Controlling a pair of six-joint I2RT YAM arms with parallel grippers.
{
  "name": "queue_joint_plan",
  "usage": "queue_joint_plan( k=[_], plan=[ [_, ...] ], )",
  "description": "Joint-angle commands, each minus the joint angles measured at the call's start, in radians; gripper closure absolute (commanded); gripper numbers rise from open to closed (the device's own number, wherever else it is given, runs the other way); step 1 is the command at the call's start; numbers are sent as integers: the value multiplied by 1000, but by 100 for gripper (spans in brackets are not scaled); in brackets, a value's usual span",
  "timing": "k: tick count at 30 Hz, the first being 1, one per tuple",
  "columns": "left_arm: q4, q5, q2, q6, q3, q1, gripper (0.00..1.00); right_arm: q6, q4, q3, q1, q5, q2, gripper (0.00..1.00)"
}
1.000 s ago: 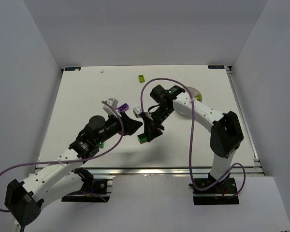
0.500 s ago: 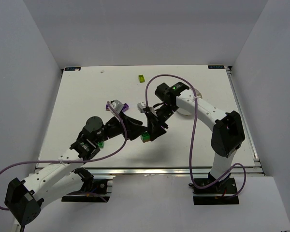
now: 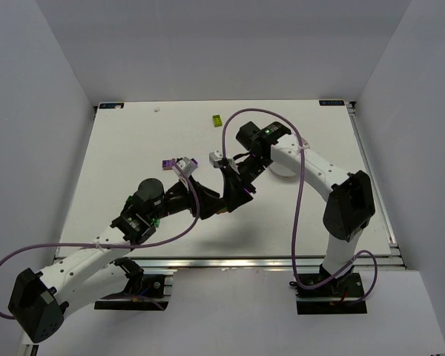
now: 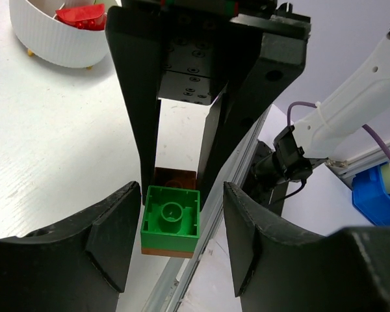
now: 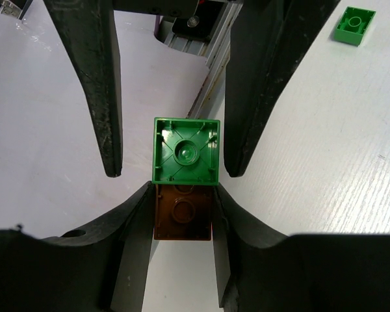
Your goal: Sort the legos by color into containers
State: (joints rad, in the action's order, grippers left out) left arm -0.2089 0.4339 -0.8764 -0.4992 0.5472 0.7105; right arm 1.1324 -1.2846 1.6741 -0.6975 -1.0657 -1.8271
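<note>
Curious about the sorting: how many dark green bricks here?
2. One green brick is stuck to the brown brick in the right gripper; a second green brick lies on the table. Others may be hidden.

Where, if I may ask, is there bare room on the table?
Bare: the table left of the purple brick, and the strip right of the right arm. Crowded: the centre, where left claw and right claw meet on stacked bricks.

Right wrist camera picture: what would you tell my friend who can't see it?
The right gripper pinches a brown brick with a green brick at its far end; the open left gripper straddles the green one from the top. A second green brick lies on the white table, top right.
</note>
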Motion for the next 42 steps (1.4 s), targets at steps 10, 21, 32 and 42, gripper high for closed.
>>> queue_joint_plan(
  k=[10, 21, 32, 42],
  plan=[
    [17, 34, -24, 22, 8, 6, 38, -2, -21, 32, 26, -30, 14, 100],
    [8, 6, -26, 27, 30, 6, 67, 6, -22, 3, 33, -36, 17, 100],
    [20, -127, 63, 94, 134, 4, 100, 38, -22, -131, 32, -39, 51, 100],
    [57, -142, -77, 80, 296, -9, 100, -75, 88, -212, 91, 56, 130, 100]
  ],
)
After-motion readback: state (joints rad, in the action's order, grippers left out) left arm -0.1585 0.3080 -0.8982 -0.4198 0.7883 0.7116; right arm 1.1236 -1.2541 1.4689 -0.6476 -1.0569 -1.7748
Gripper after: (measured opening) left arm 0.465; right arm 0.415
